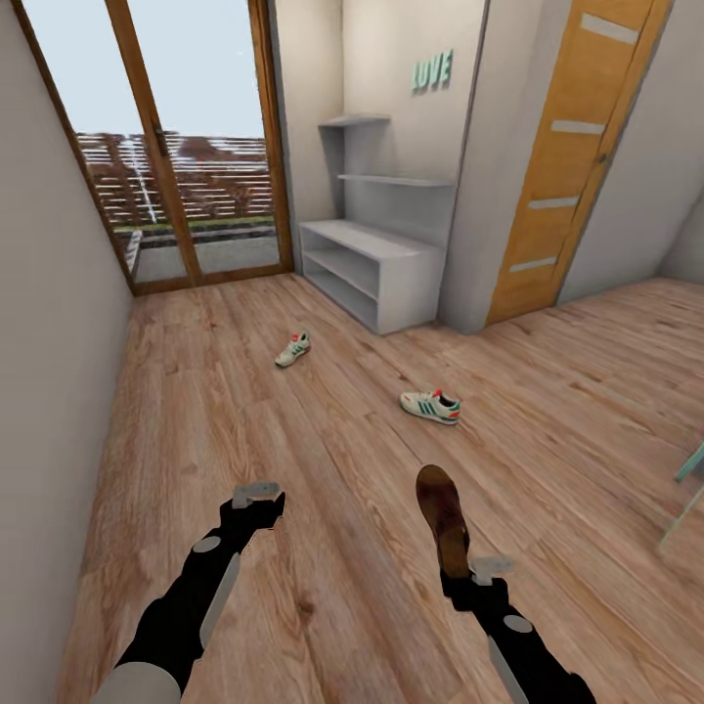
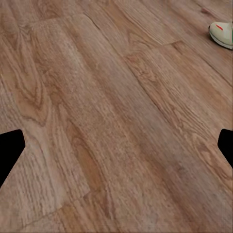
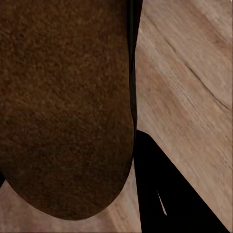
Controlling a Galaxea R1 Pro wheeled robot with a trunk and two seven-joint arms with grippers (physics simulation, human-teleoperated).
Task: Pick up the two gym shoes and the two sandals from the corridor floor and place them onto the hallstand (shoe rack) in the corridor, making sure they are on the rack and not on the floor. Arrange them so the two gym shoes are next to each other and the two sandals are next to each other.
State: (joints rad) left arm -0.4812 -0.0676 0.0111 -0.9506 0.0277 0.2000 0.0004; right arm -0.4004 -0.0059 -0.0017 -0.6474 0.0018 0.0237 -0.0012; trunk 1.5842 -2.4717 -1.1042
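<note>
Two gym shoes (image 1: 430, 405) lie well apart on the corridor floor (image 1: 293, 440), short of the grey hallstand (image 1: 376, 269). One brown sandal (image 1: 442, 518) sticks forward from the right gripper (image 1: 467, 577), clenched on its heel end; held so far back, it could pivot loose during the drive. Left gripper (image 1: 256, 497) hangs spread, empty.

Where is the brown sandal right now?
In the head view, the brown sandal is held up in the right gripper, off the wood floor, nearer the robot than the closer gym shoe.
</note>
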